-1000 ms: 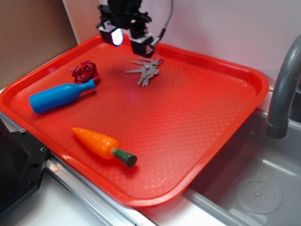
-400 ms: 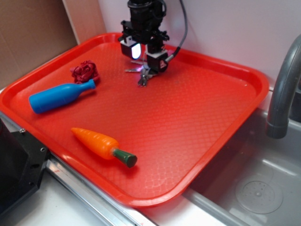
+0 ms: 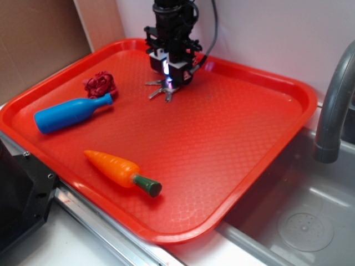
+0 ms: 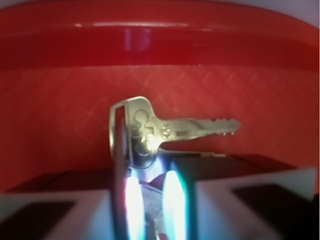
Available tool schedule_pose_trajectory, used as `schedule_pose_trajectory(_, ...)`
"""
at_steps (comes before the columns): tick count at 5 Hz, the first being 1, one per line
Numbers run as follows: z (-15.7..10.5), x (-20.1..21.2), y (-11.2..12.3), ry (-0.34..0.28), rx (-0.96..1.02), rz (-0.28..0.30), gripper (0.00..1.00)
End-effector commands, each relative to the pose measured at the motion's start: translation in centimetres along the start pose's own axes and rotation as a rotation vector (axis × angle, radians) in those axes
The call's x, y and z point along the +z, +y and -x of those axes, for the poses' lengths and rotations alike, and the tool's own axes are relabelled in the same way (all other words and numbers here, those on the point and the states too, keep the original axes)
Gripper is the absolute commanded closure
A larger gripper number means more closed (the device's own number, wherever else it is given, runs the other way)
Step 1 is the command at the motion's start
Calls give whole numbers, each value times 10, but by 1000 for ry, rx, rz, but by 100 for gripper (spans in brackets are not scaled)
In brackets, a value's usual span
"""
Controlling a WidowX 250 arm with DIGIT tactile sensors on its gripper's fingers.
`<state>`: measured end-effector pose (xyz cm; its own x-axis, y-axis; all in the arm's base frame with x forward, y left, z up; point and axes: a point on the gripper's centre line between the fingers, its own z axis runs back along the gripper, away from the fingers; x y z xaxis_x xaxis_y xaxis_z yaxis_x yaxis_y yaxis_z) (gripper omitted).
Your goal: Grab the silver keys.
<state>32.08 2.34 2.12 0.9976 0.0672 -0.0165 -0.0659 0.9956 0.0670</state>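
The silver keys [image 3: 161, 91] lie on the red tray [image 3: 233, 144] near its back edge, right under my gripper [image 3: 168, 81]. The gripper stands upright over them with its jaws drawn close together around the bunch. In the wrist view a silver key [image 4: 170, 131] sticks up and out to the right from between the two glowing pads [image 4: 173, 202], with the ring at its left. Most of the bunch is hidden by the fingers.
A blue bottle [image 3: 69, 113] lies at the tray's left, a crumpled dark red thing [image 3: 100, 84] beside its neck. An orange carrot [image 3: 122, 172] lies near the front edge. A grey tap [image 3: 334, 105] and sink [image 3: 299, 221] are at the right.
The gripper moved right and came down over the keys, and its jaws closed in on the bunch. The keys shifted a little under it.
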Motion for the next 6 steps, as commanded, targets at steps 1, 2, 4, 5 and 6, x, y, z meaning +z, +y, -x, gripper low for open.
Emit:
schedule_pose_trajectory(1, 2, 53, 5, -14, -43, -27, 100)
schedule_pose_trajectory(2, 17, 85, 7, -19, -55, -23, 100)
schedule_pose_trajectory(4, 84, 160, -4, -19, -66, 74, 100)
schedule_pose_trajectory(5, 115, 184, -11, -22, -90, 120, 100)
schedule_pose_trajectory(6, 151, 207, -21, -47, -107, 151, 100)
